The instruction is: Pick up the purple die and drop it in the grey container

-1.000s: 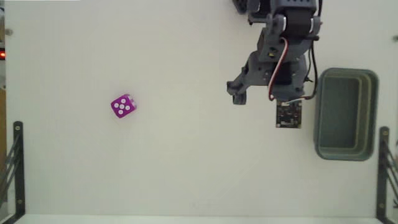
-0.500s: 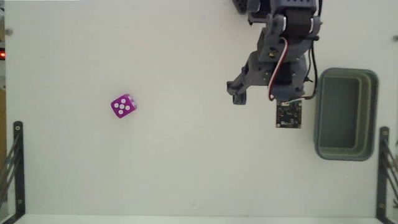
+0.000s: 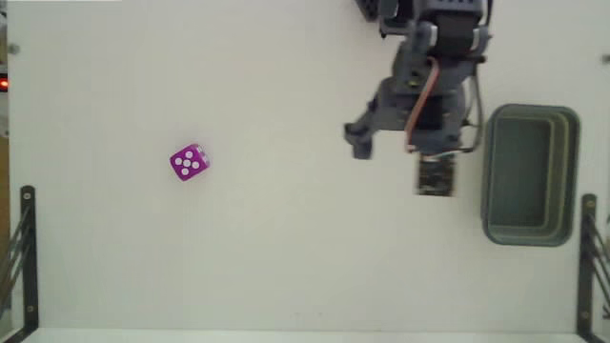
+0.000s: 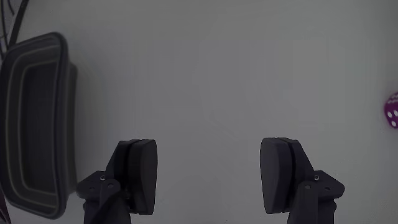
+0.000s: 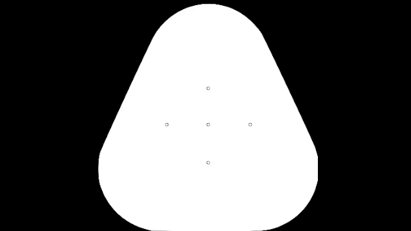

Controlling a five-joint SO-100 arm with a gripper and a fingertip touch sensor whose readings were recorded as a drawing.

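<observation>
1. Purple die (image 3: 190, 162) sits alone on the white surface (image 3: 267, 257), left of centre in the fixed view, five white pips up; you see it in the same spot as a second ago, so nothing has touched it.
2. Your change is in the arm: between half a second ago and now, its head and the small black circuit board (image 3: 437, 175) on it have slid a little to the left in the fixed view and look slightly motion-blurred. You can read that as the reach just starting.
3. Your pincer (image 4: 209, 177) stands apart in the wrist view, the two dark pads wide of each other with only bare surface between them. It holds nothing.
4. In that wrist view you catch only a sliver of the die (image 4: 392, 110) at the right edge, well outside the gap between the pads, so the pincer is not lined up on it yet.
5. Your grey container (image 3: 530, 174) rests at the right of the fixed view, just beside the arm and well apart from the die; its inside looks empty.
6. As a judgement, the task is barely begun: you have the whole crossing to the die, the grasp and the carry back to the tub left.
</observation>
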